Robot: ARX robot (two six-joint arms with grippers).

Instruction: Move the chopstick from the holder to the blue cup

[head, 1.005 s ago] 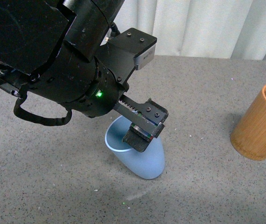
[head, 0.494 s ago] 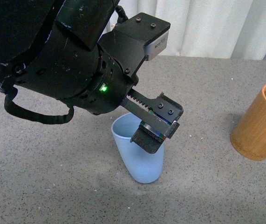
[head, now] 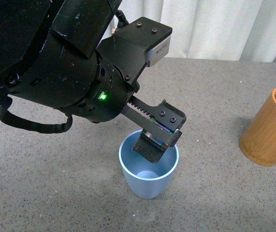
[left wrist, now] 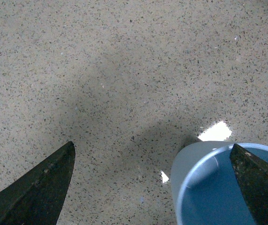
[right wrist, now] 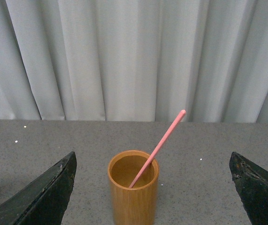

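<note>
Left wrist view: my left gripper (left wrist: 151, 146) is open, its fingers wide apart with grey speckled tabletop (left wrist: 101, 70) and part of the blue cup's rim and mouth between them. One fingertip (left wrist: 260, 183) sits over the mouth of the blue cup (left wrist: 195, 187); the other is well clear on the cup's outside. The cup stands upright and has a pale rim.

Right wrist view: my right gripper (right wrist: 152, 155) is also open and holds nothing. The holder (right wrist: 133, 201) stands upright on the tabletop ahead, between the lines of the two fingers and apart from both. A pale curtain (right wrist: 124, 56) hangs behind. The chopstick (right wrist: 164, 139) stands in the holder, leaning against its rim, with most of its length above it.

Front view: my left arm fills the upper left. One gripper finger reaches into the cup's mouth near the far rim; I cannot tell whether it touches the wall. The holder is at the right edge, well apart from the cup, with only a pink sliver of chopstick showing at its mouth.
</note>
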